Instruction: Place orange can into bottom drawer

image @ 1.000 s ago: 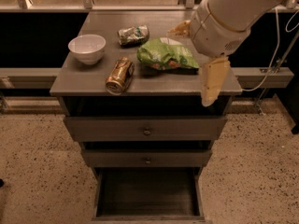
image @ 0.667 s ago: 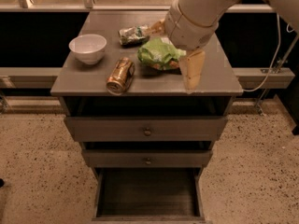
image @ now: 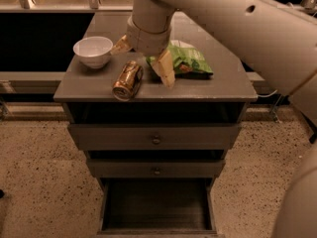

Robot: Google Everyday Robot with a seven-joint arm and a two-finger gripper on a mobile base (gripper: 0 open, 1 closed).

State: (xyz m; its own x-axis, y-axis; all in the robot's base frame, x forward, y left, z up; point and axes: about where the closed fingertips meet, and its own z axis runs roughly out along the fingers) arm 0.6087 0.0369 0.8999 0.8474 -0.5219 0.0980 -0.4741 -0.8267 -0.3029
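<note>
The orange can (image: 128, 80) lies on its side near the front edge of the grey cabinet top (image: 218, 86), right of the white bowl (image: 93, 51). My gripper (image: 142, 58) hangs just above and behind the can, its two pale fingers spread wide apart, one finger (image: 165, 70) to the can's right and the other finger (image: 121, 45) toward the bowl. It holds nothing. The bottom drawer (image: 156, 205) stands pulled open at the foot of the cabinet, dark inside.
A big green chip bag (image: 188, 61) lies right of the gripper, partly behind it. Two shallower grey drawers with round knobs (image: 156, 139) sit shut above the open one. The arm covers the back of the top. Speckled floor lies around the cabinet.
The arm has swung left from over the cabinet's right edge, across the chip bag, to a spot above the can. The can, bowl and drawers have not moved.
</note>
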